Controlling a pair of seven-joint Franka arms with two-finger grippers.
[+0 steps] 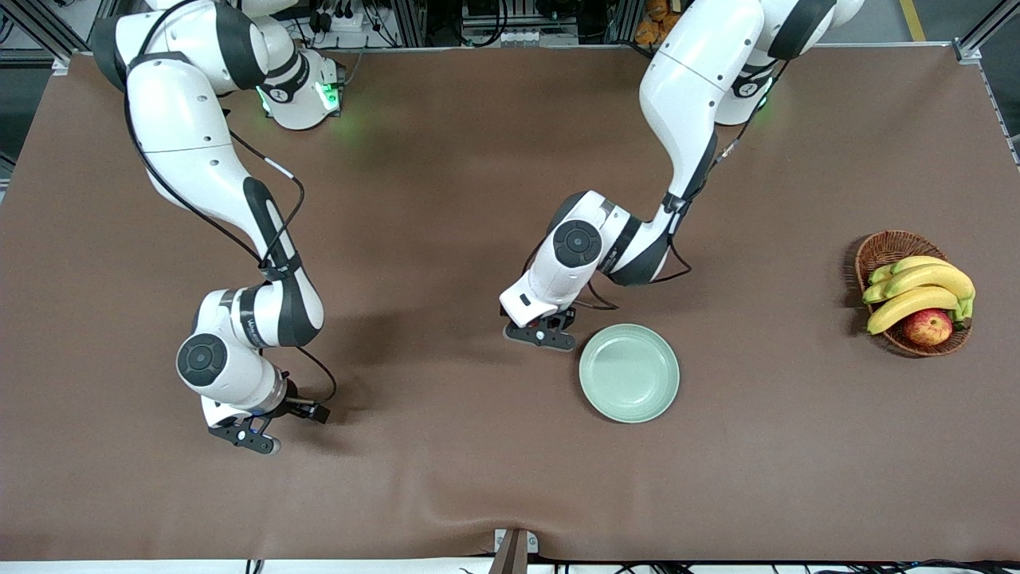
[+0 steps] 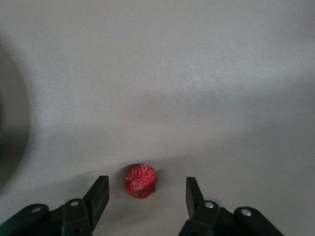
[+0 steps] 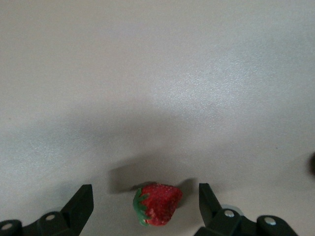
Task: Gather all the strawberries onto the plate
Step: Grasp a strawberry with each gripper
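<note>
Both arms are down at the brown table.

Left gripper: low over the table just beside the plate, on the side toward the right arm's end. In the left wrist view its fingers stand apart with one strawberry lying on the cloth between them. There is a visible gap on each side of the berry; neither finger touches it. Jaws partly apart, nothing gripped.

Right gripper: low over the table toward the right arm's end, well apart from the plate. In the right wrist view its fingers stand wide, with a second strawberry between them, green cap showing at one end. Gaps on both sides; not gripped.

Neither strawberry shows in the front view; the grippers hide them.

The plate is pale green and holds nothing. It sits near the table's middle.

Toward the left arm's end, a wicker basket holds bananas and an apple.
</note>
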